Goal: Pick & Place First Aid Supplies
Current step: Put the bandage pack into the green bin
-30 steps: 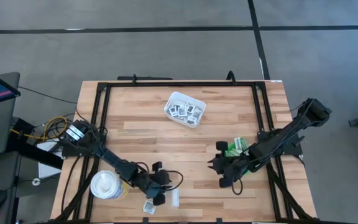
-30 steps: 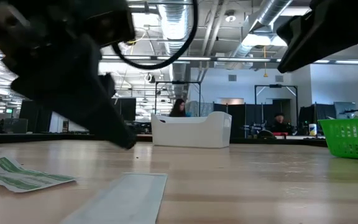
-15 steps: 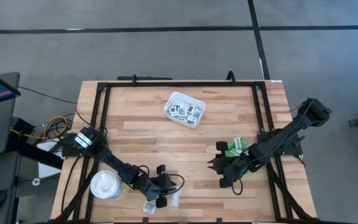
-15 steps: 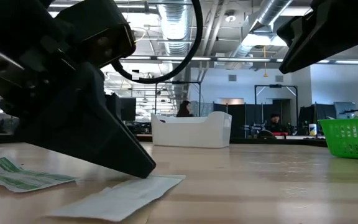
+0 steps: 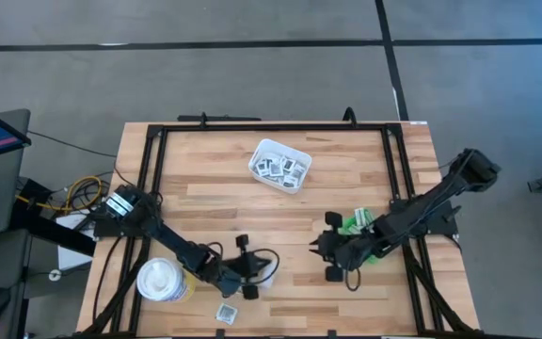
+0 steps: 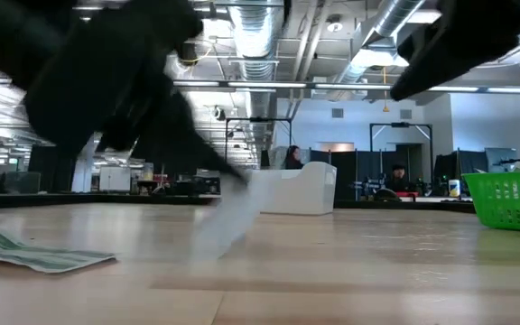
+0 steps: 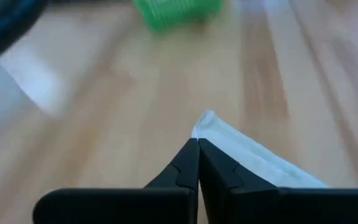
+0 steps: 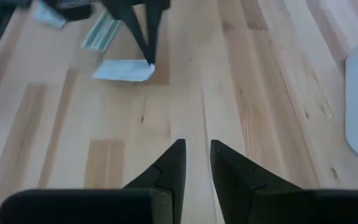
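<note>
Between the left gripper (image 7: 198, 144) fingers, pressed fully together, a white packet (image 7: 250, 155) is pinched by its edge; right gripper (image 8: 196, 149) hangs nearby, slightly parted, holding nothing.

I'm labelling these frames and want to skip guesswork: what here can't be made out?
- Print on the packets in the white tray: too small in the high view; its wall hides them in the low view.
- Green bin: cut by the low view's edge; the right arm covers it from above.
- White packet pinched by the left gripper: motion-blurred in the low view.
- What the white round thing is: unclear.
</note>
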`<action>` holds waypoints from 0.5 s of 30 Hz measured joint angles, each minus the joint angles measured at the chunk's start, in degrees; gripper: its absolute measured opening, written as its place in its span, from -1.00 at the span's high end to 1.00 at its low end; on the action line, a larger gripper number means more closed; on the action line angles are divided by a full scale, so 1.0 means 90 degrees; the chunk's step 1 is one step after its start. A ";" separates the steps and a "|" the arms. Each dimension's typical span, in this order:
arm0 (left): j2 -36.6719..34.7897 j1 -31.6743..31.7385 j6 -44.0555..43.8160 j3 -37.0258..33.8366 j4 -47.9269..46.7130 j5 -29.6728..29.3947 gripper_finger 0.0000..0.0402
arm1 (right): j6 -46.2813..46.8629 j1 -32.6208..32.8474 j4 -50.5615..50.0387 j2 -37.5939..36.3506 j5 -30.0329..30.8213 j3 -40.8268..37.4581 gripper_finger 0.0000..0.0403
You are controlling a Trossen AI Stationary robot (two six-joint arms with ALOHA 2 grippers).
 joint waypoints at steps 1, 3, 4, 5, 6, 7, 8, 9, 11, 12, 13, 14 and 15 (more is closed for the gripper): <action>-0.0065 0.0027 0.0219 0.0028 0.0192 -0.0258 0.98 | 0.0077 -0.0067 0.0116 0.0052 0.0003 0.0000 0.66; -0.0142 0.0116 0.0585 0.0018 0.0406 -0.0759 0.97 | 0.0115 -0.0195 0.0387 0.0186 0.0011 0.0000 0.66; -0.0143 0.0187 0.0773 0.0014 0.0630 -0.0920 0.97 | 0.0115 -0.0258 0.0501 0.0262 0.0013 0.0002 0.66; -0.0144 0.0259 0.0970 0.0012 0.0872 -0.1030 0.97 | 0.0115 -0.0302 0.0587 0.0354 0.0014 0.0002 0.66; -0.0152 0.0322 0.1151 0.0013 0.1157 -0.1090 0.97 | 0.0116 -0.0346 0.0723 0.0442 0.0014 0.0002 0.66; -0.0158 0.0372 0.1326 0.0015 0.1410 -0.1081 0.97 | 0.0118 -0.0389 0.0855 0.0523 0.0009 0.0002 0.66; -0.0141 0.0424 0.1418 0.0017 0.1616 -0.1000 0.97 | 0.0119 -0.0428 0.0941 0.0590 0.0004 0.0002 0.66; -0.0114 0.0475 0.1434 0.0022 0.1736 -0.0872 0.97 | 0.0134 -0.0456 0.1044 0.0661 -0.0027 0.0002 0.66; -0.0058 0.0538 0.1420 0.0022 0.1720 -0.0714 0.97 | 0.0255 -0.0532 0.1283 0.0785 -0.0176 0.0002 0.66; -0.0016 0.0564 0.1415 0.0022 0.1738 -0.0665 0.97 | 0.0328 -0.0566 0.1371 0.0831 -0.0226 0.0002 0.66; 0.0016 0.0576 0.1415 0.0022 0.1751 -0.0667 0.97 | 0.0357 -0.0595 0.1477 0.0867 -0.0306 0.0002 0.66; 0.0031 0.0576 0.1415 0.0022 0.1752 -0.0667 0.97 | 0.0370 -0.0626 0.1557 0.0874 -0.0355 0.0002 0.66; 0.0034 0.0576 0.1415 0.0026 0.1751 -0.0664 0.97 | 0.0368 -0.0656 0.1610 0.0874 -0.0379 0.0002 0.66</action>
